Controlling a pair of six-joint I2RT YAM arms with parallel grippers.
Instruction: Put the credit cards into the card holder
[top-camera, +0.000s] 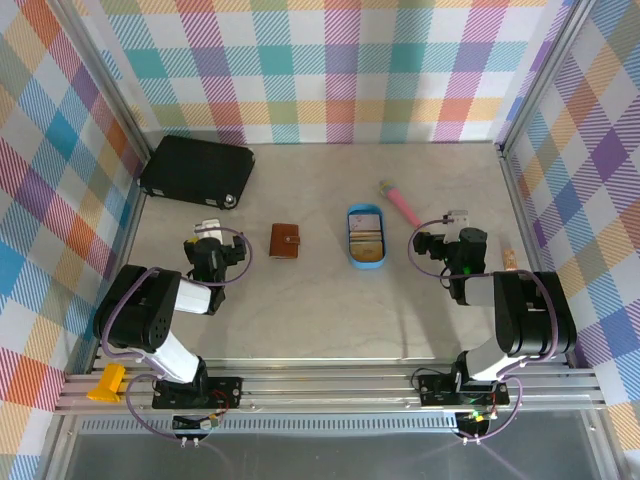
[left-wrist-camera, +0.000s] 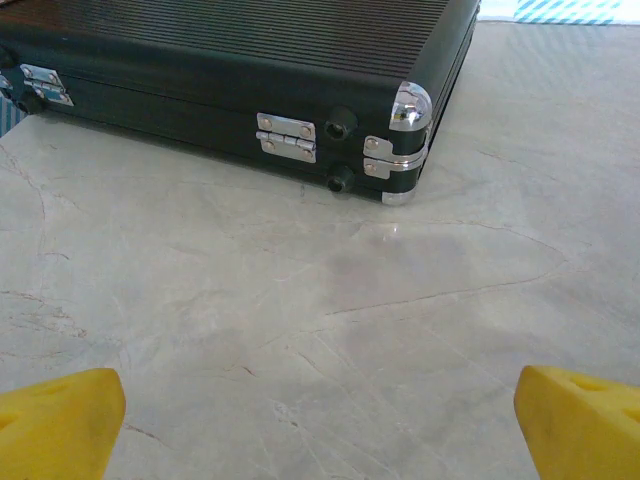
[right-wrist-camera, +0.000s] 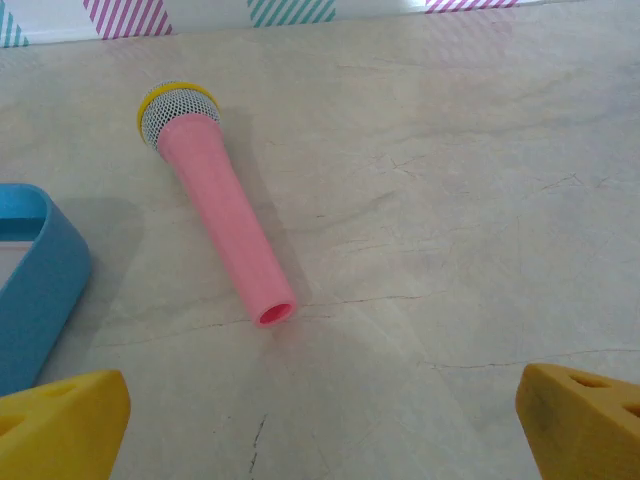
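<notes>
Seen from overhead, the card holder (top-camera: 285, 241) lies shut near the middle of the worktop (top-camera: 330, 320), apart from both arms. At its 3 o'clock sits a blue oval tray (top-camera: 366, 263), and the credit cards (top-camera: 366, 237) lie inside it with a beige face up. A pink toy microphone (top-camera: 400, 204) lies at the tray's 1 o'clock. A black case (top-camera: 197, 170) lies at the holder's 10 o'clock. The left claw (top-camera: 207, 226) and right claw (top-camera: 452, 220) both stand spread wide, nothing between them. The left wrist camera brings the case close, adding its silver hinges and chrome corner. The right wrist camera adds the microphone's mesh head with its yellow band, and the tray's wall at 9 o'clock.
</notes>
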